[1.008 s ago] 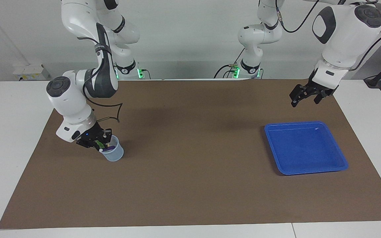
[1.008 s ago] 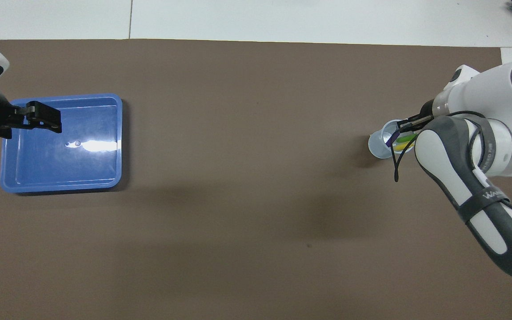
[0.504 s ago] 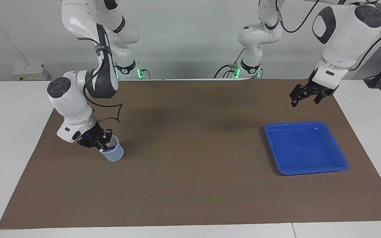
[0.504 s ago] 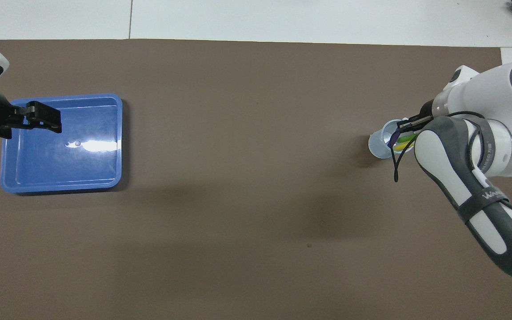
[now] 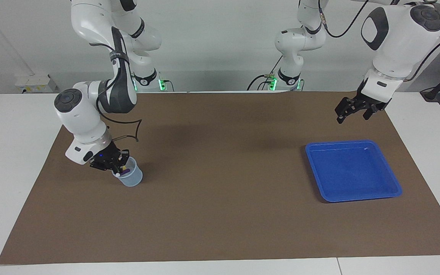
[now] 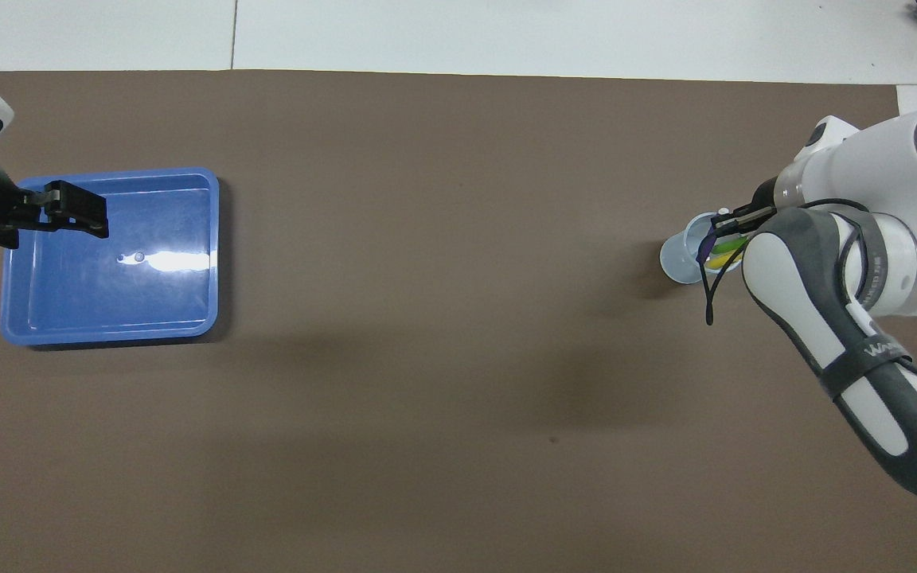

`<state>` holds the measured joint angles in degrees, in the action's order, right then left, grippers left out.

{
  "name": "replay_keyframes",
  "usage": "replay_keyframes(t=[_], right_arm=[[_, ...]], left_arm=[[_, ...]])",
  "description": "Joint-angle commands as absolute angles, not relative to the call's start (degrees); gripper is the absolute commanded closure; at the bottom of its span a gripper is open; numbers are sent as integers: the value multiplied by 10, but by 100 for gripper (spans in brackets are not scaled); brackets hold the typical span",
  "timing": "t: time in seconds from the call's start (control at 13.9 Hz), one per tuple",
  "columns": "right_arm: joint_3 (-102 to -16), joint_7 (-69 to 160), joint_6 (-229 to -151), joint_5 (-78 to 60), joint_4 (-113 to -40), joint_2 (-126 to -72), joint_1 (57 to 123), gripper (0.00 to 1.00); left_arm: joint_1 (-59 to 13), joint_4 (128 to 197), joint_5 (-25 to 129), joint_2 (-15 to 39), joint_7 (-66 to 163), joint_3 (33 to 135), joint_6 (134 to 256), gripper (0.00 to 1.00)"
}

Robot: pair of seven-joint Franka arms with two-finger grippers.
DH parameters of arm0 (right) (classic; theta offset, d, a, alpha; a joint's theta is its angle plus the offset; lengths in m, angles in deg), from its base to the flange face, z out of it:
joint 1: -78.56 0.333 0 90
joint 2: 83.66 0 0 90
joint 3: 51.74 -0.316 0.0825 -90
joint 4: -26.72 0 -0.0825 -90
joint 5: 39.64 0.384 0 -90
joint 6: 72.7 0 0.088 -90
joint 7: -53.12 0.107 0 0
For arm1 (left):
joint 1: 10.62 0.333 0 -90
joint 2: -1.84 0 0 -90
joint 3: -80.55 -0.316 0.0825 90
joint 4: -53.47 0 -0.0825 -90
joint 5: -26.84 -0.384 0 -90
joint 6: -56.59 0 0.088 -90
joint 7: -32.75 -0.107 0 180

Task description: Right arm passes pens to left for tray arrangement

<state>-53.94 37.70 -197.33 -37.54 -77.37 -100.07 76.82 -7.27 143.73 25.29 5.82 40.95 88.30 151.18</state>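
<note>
Three pens, purple, green and yellow, stand in a small translucent cup on the brown mat at the right arm's end of the surface.

Step in hand: first pick. Right gripper is at the cup mouth, fingers still closing, apparently on the purple pen; which pen exactly is hard to tell.

Next move calls for: a straight lift clear of the cup rim without tipping it, then carry toward mid-mat.

Left gripper waits, fingers apart, above the mat near the empty blue tray.

Obstructions: none on the mat between cup and tray.
</note>
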Motion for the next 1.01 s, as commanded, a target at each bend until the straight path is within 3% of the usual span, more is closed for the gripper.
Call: replay_keyframes(t=[0.0,0.07,0.22,0.65,0.94], right_arm=[[-541,367,-1985,-377,-781,-1001,764,62],[-542,368,-1985,-376,-780,-1001,764,53],[-541,368,-1984,-377,-776,-1002,764,46],[-542,365,-1943,-377,-712,-1030,757,46],[-542,370,-1950,-376,-713,-1033,764,46]], left_arm=[[-72,1456,260,39,410,878,1513,0],[-72,1456,260,38,410,878,1510,0],[-72,1456,260,38,407,878,1510,0],[-78,1456,260,35,409,878,1512,0],[-80,1456,260,35,407,878,1512,0]])
